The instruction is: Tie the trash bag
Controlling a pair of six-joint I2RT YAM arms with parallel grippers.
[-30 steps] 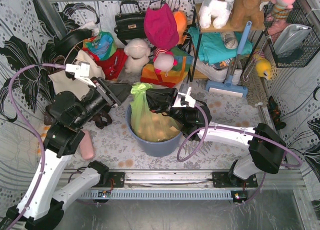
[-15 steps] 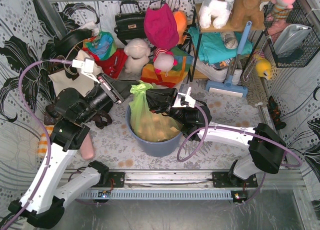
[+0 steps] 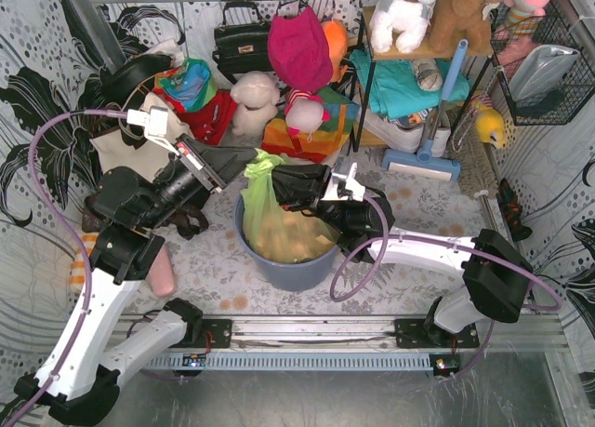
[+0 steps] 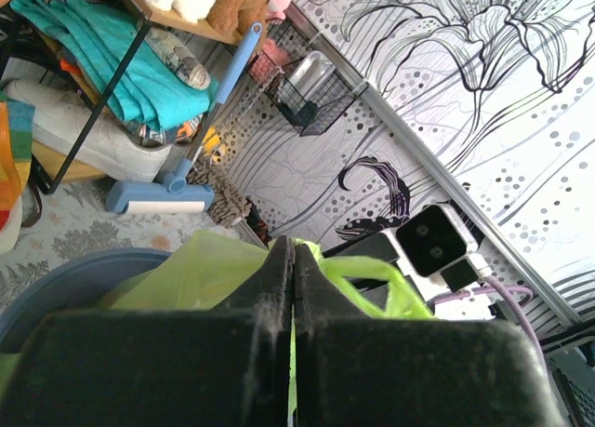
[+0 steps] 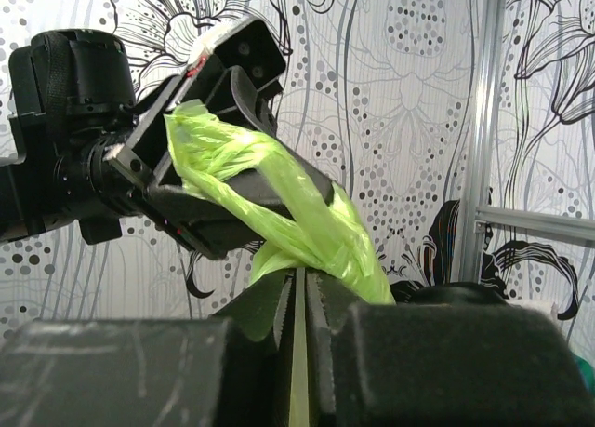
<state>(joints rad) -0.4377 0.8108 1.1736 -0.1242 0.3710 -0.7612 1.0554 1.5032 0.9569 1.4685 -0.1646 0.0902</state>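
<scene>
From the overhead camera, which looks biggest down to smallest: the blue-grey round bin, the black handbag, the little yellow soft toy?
Largest: blue-grey round plastic bin.
Next: black leather handbag.
Smallest: little yellow soft toy.
The differences are plain, so distance from the camera leaves this order in no doubt.

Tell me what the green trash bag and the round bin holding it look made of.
The trash bag: thin plastic film, light green, translucent, slightly glossy; it bunches into fine creases and tan contents show through. The bin: probably moulded plastic, blue-grey, smooth, matte, even round rim; the look leaves it open.
</scene>
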